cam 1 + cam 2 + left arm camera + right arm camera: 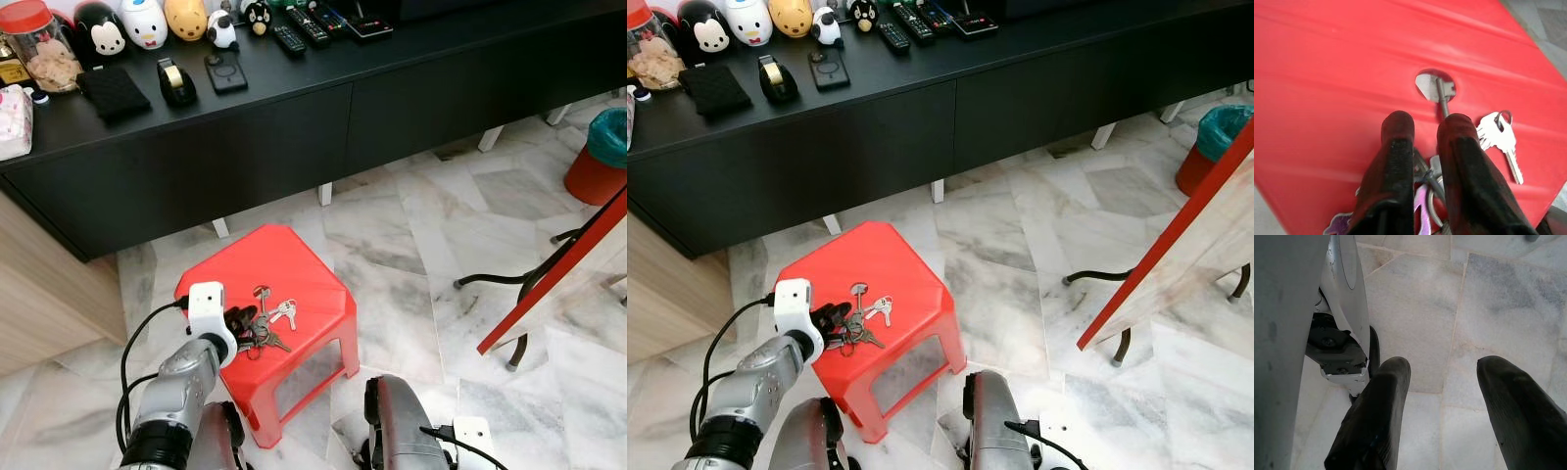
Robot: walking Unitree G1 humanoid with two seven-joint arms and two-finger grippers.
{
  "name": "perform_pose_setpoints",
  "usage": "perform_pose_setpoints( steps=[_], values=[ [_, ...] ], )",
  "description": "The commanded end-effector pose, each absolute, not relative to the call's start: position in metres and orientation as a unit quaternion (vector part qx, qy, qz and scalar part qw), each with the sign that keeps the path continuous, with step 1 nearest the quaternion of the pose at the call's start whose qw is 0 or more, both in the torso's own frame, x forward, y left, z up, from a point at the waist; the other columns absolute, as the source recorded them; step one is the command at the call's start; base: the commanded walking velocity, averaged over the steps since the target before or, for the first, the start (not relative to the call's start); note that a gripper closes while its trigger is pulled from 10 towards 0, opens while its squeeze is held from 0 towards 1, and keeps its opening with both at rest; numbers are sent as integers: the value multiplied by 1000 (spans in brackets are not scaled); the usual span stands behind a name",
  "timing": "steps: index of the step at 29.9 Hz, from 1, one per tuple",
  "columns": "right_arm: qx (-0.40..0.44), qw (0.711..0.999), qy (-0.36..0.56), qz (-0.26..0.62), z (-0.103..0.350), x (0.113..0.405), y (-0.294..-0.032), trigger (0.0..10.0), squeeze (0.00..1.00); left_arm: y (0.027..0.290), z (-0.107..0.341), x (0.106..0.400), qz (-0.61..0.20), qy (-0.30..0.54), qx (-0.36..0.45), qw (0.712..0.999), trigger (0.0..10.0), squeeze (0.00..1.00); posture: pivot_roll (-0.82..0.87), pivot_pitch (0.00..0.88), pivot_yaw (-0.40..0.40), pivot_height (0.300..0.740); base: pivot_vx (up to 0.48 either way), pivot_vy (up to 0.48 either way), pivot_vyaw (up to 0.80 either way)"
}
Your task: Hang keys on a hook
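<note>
My right gripper (1442, 382) hangs idle low at my side, its two black fingers spread wide over bare marble floor (1488, 298), holding nothing. My left gripper (1425, 132) is the one at work: it reaches down onto the red stool (294, 259) just in front of me, and its fingers (1397, 147) stand close together with only a narrow gap, straddling the ring end of the keys (266, 323). From the wrist view the ring and a purple tag sit between and under the fingers, but I judge the grip as not yet sure, since the keys lie flat on the seat and I cannot tell whether the pads truly pinch the ring. The bunch rests near the stool's front edge, fanned out: one long-stemmed key points at the round hole in the middle of the seat, a shorter silver key with its own small ring lies splayed to the side, and darker keys bunch beneath my fingers. I come at it at a slant because the ring lies flat. Beyond stands a long black cabinet (294, 127) with remotes and figurines.
</note>
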State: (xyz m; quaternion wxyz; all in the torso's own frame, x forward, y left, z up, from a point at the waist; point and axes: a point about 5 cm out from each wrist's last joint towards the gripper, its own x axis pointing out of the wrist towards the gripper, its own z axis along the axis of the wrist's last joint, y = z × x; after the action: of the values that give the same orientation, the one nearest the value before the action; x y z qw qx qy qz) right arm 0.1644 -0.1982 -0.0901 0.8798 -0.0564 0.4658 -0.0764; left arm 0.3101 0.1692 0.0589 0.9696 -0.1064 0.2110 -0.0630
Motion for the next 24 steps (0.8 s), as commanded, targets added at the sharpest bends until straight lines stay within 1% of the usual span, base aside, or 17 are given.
perform_pose_setpoints(
  steps=[1,2,3,6,13,18,20,24],
  values=[
    [-53,872,482,-71,-95,156,-194,10000,0,170,55,307,-59,229,-112,965,10000,1000,-148,159,-11,593,0,0,0],
    [-53,872,482,-71,-95,156,-194,10000,0,170,55,307,-60,232,-115,964,10000,1000,-148,159,-11,593,0,0,0],
    [-53,871,482,-71,-95,155,-195,10000,0,169,55,307,-63,235,-116,963,10000,0,-148,159,-11,593,0,0,0],
    [-53,871,483,-71,-95,155,-195,10000,0,168,54,306,-65,245,-112,961,10000,0,-148,161,-11,593,0,0,0],
    [-53,871,483,-71,-95,155,-195,10000,0,171,53,311,-34,247,-106,963,10000,0,-149,163,-11,593,0,0,0],
    [-53,871,483,-70,-95,155,-194,10000,0,171,58,317,-24,246,-125,961,10000,0,-150,162,-9,593,0,0,0],
    [-53,871,483,-70,-95,155,-194,10000,0,171,54,316,-19,264,-137,955,10000,0,-151,162,-9,593,0,0,0],
    [-53,872,482,-70,-95,156,-193,10000,0,171,51,315,-31,271,-114,955,10000,0,-150,162,-9,593,0,0,0]
  ],
)
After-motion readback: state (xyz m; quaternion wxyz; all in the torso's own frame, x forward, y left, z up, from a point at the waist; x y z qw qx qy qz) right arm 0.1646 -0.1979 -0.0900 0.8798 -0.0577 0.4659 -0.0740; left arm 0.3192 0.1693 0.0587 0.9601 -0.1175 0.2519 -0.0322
